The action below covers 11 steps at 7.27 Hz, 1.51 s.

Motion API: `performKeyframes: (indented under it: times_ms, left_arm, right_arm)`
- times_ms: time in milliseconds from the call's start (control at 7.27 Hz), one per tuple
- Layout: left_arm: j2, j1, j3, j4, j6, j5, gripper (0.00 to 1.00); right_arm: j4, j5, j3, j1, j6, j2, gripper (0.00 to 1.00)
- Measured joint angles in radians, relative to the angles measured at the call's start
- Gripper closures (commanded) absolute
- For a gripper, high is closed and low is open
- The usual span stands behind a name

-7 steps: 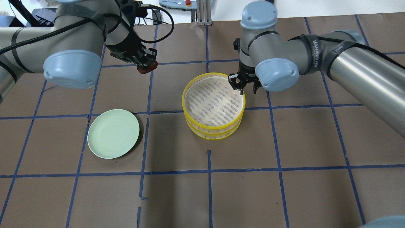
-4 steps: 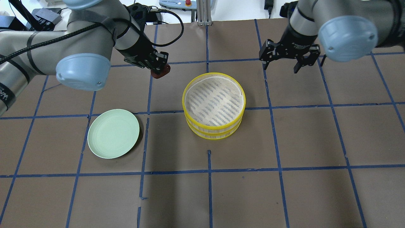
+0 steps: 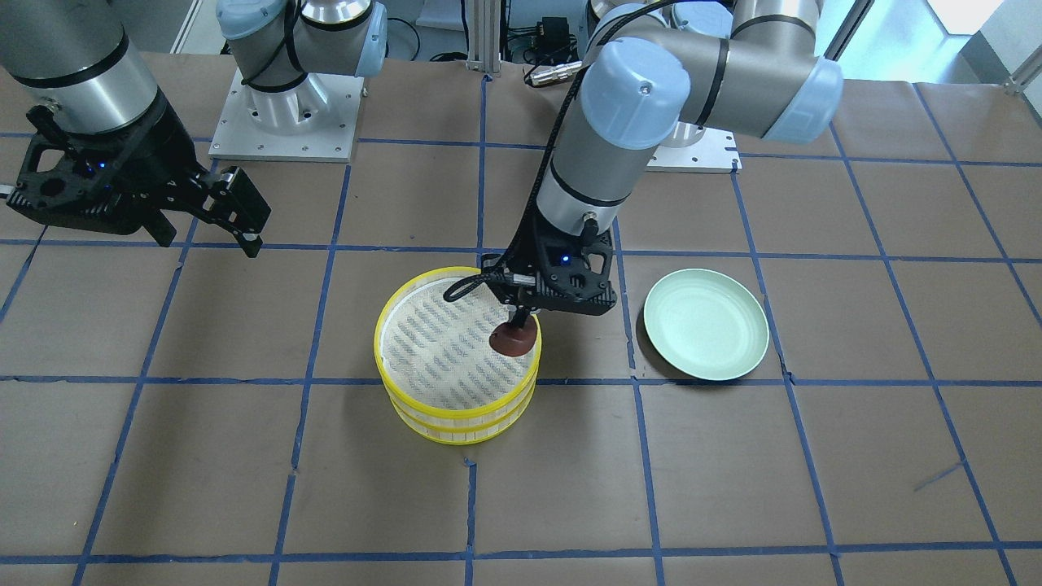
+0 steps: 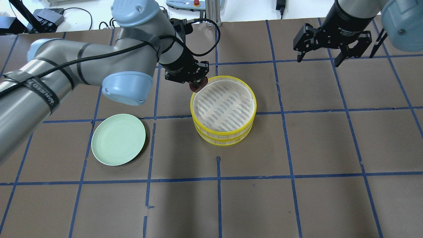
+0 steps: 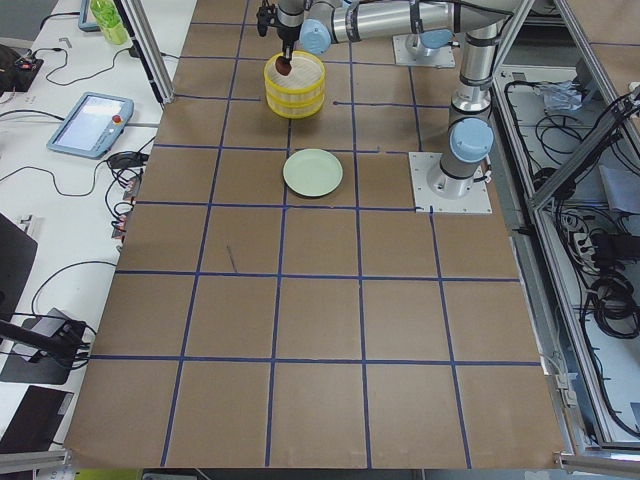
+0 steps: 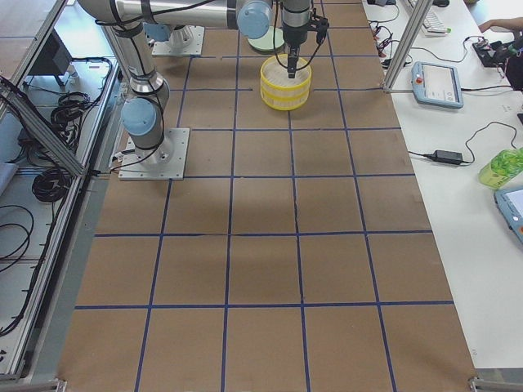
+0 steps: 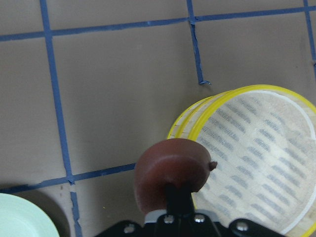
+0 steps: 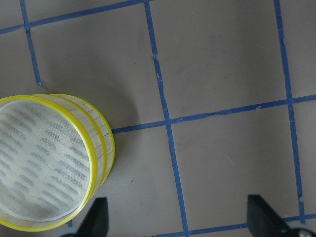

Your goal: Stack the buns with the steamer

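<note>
The yellow-rimmed steamer (image 4: 223,110), two stacked tiers with a woven top (image 3: 456,350), stands mid-table; it also shows in the wrist views (image 7: 256,158) (image 8: 49,163). My left gripper (image 4: 197,85) is shut on the dark reddish-brown bun (image 3: 513,338) (image 7: 173,173) and holds it over the steamer's rim on the plate's side. My right gripper (image 4: 320,58) (image 3: 244,236) is open and empty, raised well away from the steamer on its other side. The white bun is out of view. The pale green plate (image 4: 118,139) (image 3: 706,324) lies empty.
Brown table (image 4: 297,198) with a blue tape grid. Arm bases (image 3: 285,122) stand at the robot's edge. A tablet (image 5: 90,123) and cables lie on side benches beyond the table.
My left gripper has carried the reddish-brown bun rightward to the steamer's rim. My right gripper lifted off the steamer and has drawn back to the far right, open.
</note>
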Motion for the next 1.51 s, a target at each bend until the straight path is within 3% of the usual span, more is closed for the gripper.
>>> performKeyframes:
  times_ms: [412,688,1100,1512]
  left_arm:
    - [-0.035,-0.037,-0.002,0.085,-0.145,0.0,0.0]
    - [-0.011,-0.024,0.009,0.077,-0.033,0.033,0.0]
    - [0.124,0.175,0.021,-0.152,0.4,0.103,0.0]
    - [0.244,0.318,0.061,-0.449,0.528,0.161,0.0]
  right_arm:
    - [0.017,-0.006,0.004,-0.002,-0.004,-0.004,0.0]
    - [0.02,-0.007,0.006,-0.003,-0.004,-0.004,0.0]
    - [0.02,-0.009,0.006,-0.002,-0.004,-0.004,0.0]
    - [0.02,-0.057,-0.006,0.01,0.006,-0.011,0.0]
